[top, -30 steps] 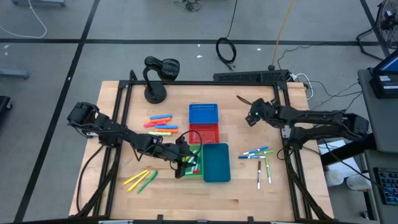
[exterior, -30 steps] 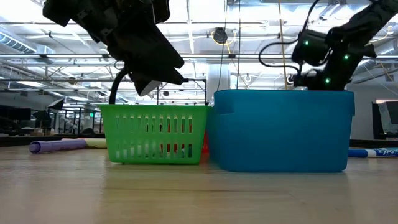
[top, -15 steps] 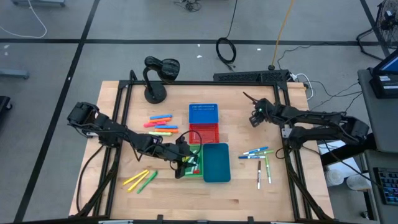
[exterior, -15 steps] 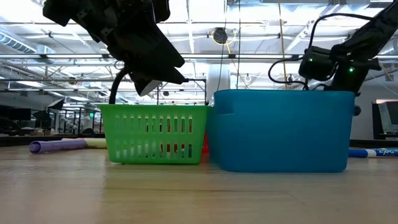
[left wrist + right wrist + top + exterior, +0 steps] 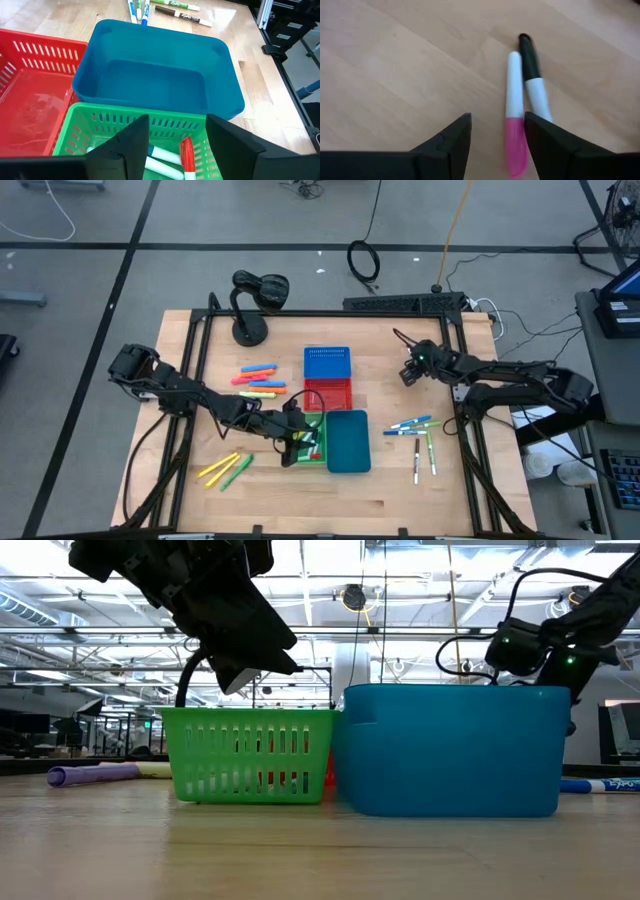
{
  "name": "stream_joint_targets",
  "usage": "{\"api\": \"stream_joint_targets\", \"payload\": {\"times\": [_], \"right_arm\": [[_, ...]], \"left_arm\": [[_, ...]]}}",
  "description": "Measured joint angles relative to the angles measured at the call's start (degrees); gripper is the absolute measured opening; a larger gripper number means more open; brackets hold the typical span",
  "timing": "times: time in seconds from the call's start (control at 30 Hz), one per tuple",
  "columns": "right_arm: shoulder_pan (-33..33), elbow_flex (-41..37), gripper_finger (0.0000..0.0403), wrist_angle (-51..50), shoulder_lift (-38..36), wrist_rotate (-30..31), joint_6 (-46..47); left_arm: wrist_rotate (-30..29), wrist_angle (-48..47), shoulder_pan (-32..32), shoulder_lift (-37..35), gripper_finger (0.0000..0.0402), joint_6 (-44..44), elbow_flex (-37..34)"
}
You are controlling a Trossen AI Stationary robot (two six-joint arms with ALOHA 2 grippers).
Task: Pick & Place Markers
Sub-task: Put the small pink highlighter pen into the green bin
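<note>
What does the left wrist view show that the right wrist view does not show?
Only the left wrist view shows the bins: the teal bin, the red basket, and the green basket with a red-capped marker inside. Only the right wrist view shows a pink-capped marker beside a black-capped marker. Both show the wooden table and open fingers.

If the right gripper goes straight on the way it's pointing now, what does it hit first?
Most likely the pink-capped marker, which lies on the table straight ahead of the open right gripper, beside a black-capped marker. Depth is hard to judge.
</note>
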Motion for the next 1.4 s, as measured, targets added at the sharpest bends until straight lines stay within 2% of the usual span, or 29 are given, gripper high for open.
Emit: {"api": "stream_joint_targets", "payload": {"times": [0.13,0.57,0.73,0.9,1.03,1.13,1.4], "right_arm": [[-1.3,-1.1,0.0163,2.0,0.0,-2.7,-0.5],[-4.0,-6.8,0.0129,14.7,0.0,-2.7,-2.3],[-4.0,-7.0,0.0092,14.9,0.0,-2.8,-2.7],[-4.0,-7.0,0.0032,14.9,0.0,-2.7,-3.2],[-4.0,-7.0,0.0025,14.9,0.0,-3.2,-3.9],[-4.1,-7.0,0.0025,15.7,0.0,-6.2,-5.1],[-3.6,-7.2,0.0025,23.4,0.1,-22.6,-5.7]], "left_arm": [[0.0,0.0,0.0,0.0,0.0211,0.0,0.0],[-1.5,0.4,0.0,0.0,0.0214,0.2,0.0],[-1.5,0.4,0.0,0.0,0.0214,1.1,0.0],[-1.5,0.4,0.0,0.0,0.0214,1.1,0.0],[-1.5,0.4,0.0,0.0,0.0214,1.2,0.0],[-1.5,0.4,0.0,0.0,0.0214,1.3,0.0],[-1.5,0.4,0.0,0.0,0.0214,1.7,0.0]]}}
